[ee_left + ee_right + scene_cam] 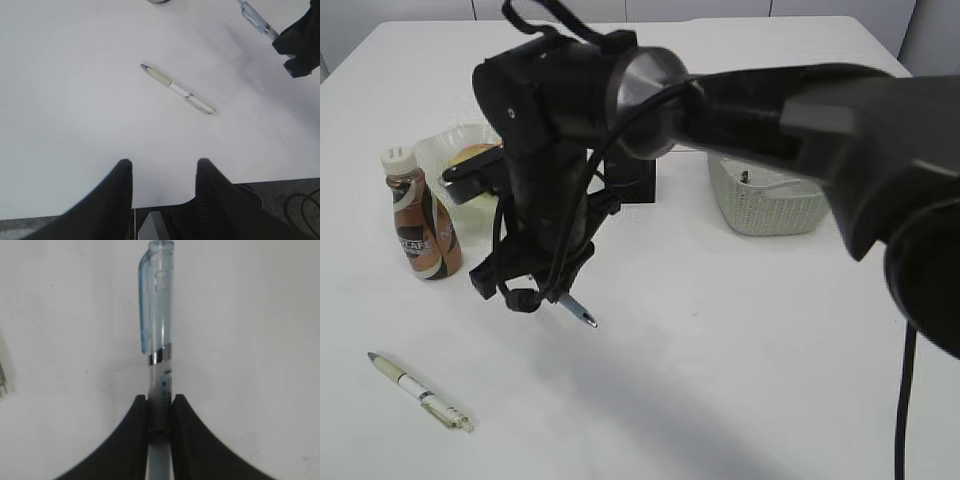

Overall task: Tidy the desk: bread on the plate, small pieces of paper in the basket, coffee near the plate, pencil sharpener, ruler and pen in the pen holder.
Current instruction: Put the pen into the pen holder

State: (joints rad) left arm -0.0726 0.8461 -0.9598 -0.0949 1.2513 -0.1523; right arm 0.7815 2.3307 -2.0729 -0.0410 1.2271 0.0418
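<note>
Right gripper clenched on a clear blue pen, jaws pinching the barrel just below the silver band, clip end pointing away from the wrist camera. From outside, same pen poking out beneath the big black arm, tilted, tip close above the desk, whether touching or not hard to tell. Left gripper released, jaws apart with nothing between them, hanging over bare tabletop near the desk's front edge. Straight ahead of those jaws, a cream pen flat on the surface, lying at a slant, well apart from either gripper; seen too at front left in the outside view. Coffee upright at left, cream cap on, just beside the plate. On that plate, a glimpse of bread, mostly hidden behind the arm. Pen holder only partly showing behind the arm, middle of the desk. Basket off to the right, contents not clear from this angle. Ruler and sharpener nowhere to be made out.
</note>
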